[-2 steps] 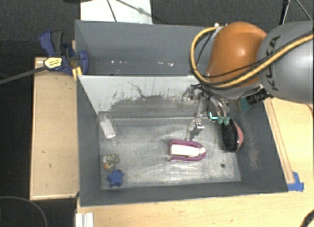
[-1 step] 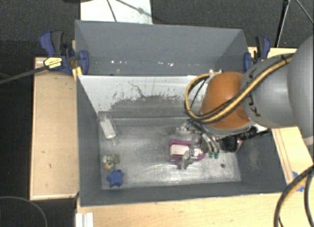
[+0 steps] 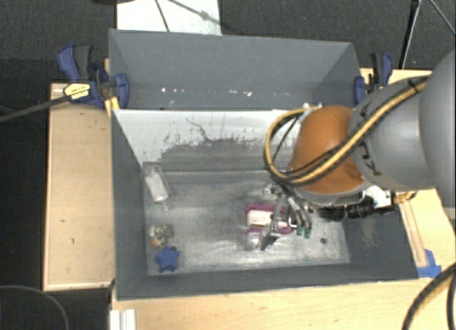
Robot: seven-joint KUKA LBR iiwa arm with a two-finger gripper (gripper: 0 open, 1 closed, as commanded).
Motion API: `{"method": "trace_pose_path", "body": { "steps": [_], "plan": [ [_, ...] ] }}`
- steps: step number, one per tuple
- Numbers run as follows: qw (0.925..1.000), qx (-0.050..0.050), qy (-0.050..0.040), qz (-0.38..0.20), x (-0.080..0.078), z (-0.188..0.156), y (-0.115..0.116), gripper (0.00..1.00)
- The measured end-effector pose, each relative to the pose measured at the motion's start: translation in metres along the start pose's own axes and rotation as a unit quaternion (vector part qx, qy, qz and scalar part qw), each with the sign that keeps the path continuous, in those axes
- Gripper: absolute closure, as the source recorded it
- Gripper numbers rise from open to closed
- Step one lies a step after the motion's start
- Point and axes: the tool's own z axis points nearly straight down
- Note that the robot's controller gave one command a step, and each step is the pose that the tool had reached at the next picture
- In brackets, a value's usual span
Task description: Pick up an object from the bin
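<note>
Gripper (image 3: 276, 230) hovers low over a small, boxy magenta-and-white block (image 3: 259, 216).

Grey arm (image 3: 417, 132), orange wrist cover (image 3: 322, 147), looped yellow-black cables (image 3: 273, 149)

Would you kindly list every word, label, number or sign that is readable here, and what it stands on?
None can be read.
Purple and white thing at the gripper: if its white patch bears print, it is too small to read.
Clear tube, blue piece: no marks visible.
</note>
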Motion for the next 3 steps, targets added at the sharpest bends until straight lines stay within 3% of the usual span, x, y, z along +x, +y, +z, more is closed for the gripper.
{"method": "trace_pose_path", "body": {
  "steps": [1,2,3],
  "plan": [
    [0.9979,0.001,0.0014,0.065,-0.001,0.001,-0.022,0.00],
    [0.9907,-0.002,-0.0060,0.136,0.013,0.027,0.001,0.00],
    [0.9907,-0.001,-0.0037,0.136,0.011,0.026,0.001,0.00]
  ]
}}
